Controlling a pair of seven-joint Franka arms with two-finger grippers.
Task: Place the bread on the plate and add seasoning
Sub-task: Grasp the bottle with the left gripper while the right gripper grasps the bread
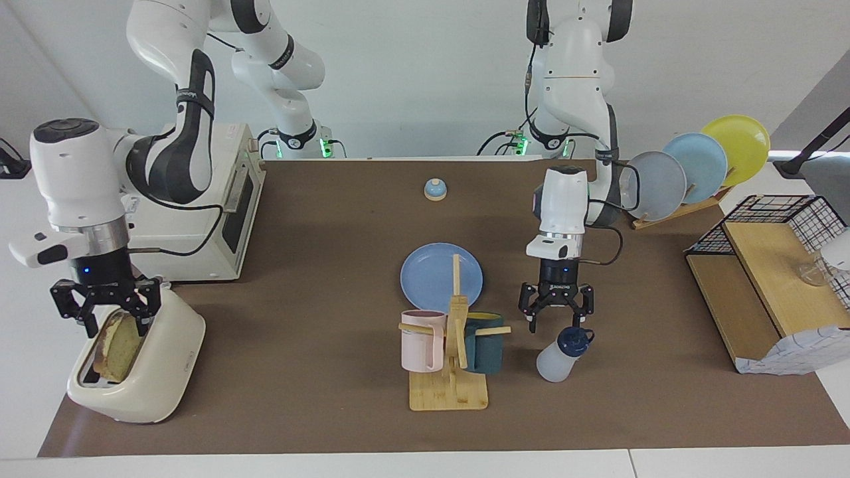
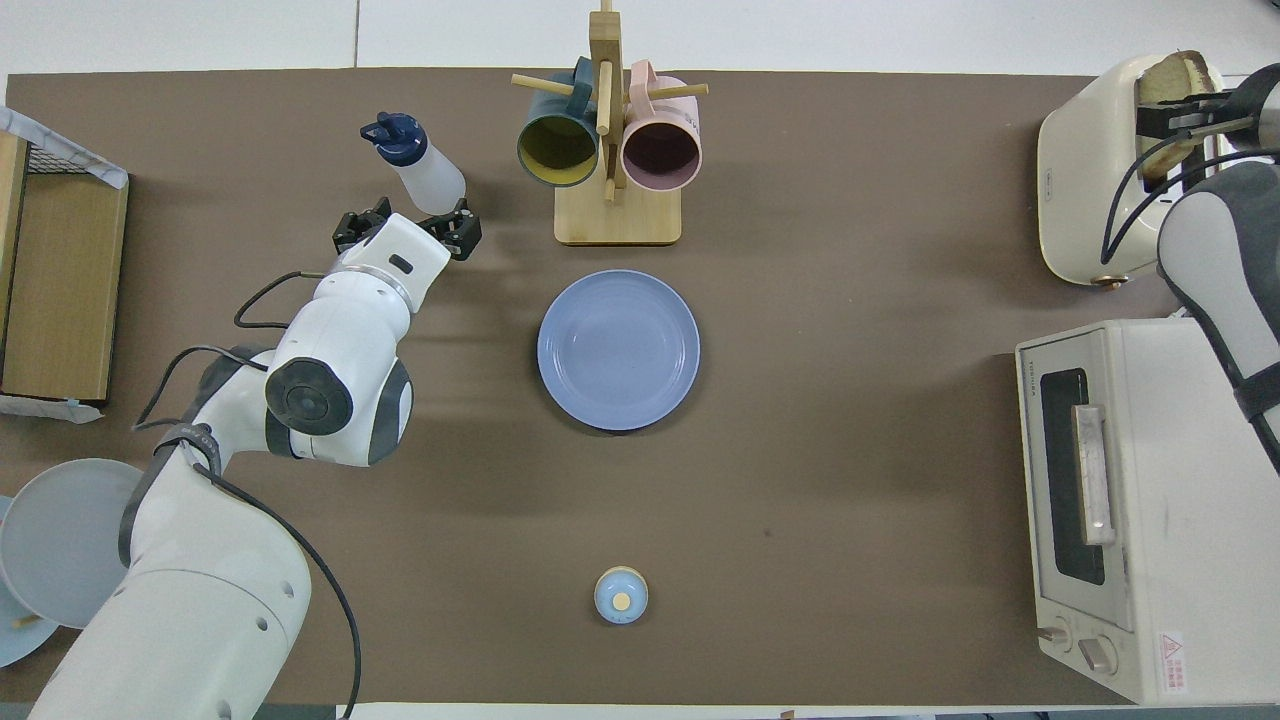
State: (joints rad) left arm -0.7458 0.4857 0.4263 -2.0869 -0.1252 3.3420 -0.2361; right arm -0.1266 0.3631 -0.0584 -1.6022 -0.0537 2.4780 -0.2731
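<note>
Nothing's done yet: the bread (image 1: pixel 119 345) sits in the toaster (image 1: pixel 166 372), right gripper (image 1: pixel 109 323) spread astride it; the left gripper (image 1: pixel 556 317) gapes beside the seasoning (image 1: pixel 561 355); the plate (image 1: pixel 431 275) lies bare.

Quick count of what's out on the table (image 1: pixel 319 279): one slice of bread (image 1: pixel 119 345) sitting in one toaster (image 1: pixel 166 372), one toaster oven (image 1: pixel 199 232), one flat blue plate (image 1: pixel 431 275), plus three upright plates (image 1: pixel 694 166) in a rack. Two mugs (image 1: pixel 420 340) on one wooden mug tree (image 1: pixel 455 318). One seasoning bottle (image 1: pixel 561 355), one little bell (image 1: pixel 435 190), one wire basket (image 1: pixel 783 219). Two arms, so two tools: left tool (image 1: pixel 556 318) and right tool (image 1: pixel 109 318).
</note>
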